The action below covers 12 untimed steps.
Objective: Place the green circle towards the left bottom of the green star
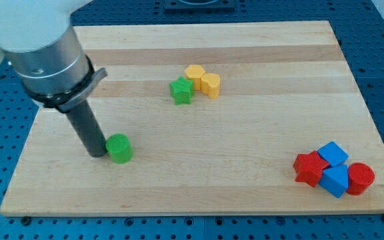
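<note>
**Tip beside the green circle, eight blocks on the table**

Camera view: my tip point(97, 154) touches the view's left side of the one green circle point(119, 148); the tool is a plain rod, holding nothing. Taking the single green star point(181, 90) as landmark, the circle lies well apart toward its bottom left on the wooden table point(259, 120). Two yellow blocks point(203, 81) sit just beside the star's right. Far to its bottom right cluster one blue cube, one blue triangle, one red star point(308, 168) and one red cylinder point(361, 178).

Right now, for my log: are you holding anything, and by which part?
Nothing is held. My tip only rests against the green circle, at the side toward the view's left.
</note>
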Each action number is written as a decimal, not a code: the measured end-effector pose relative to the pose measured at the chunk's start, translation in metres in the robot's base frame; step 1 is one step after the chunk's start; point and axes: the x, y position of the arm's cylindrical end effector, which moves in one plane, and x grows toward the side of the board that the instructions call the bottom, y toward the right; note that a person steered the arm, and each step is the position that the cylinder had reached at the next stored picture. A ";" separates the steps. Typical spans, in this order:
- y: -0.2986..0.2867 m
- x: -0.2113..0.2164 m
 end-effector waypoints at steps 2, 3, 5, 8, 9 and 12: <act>0.012 0.041; 0.027 0.029; 0.029 -0.012; 0.036 -0.069; 0.036 -0.076; 0.036 -0.047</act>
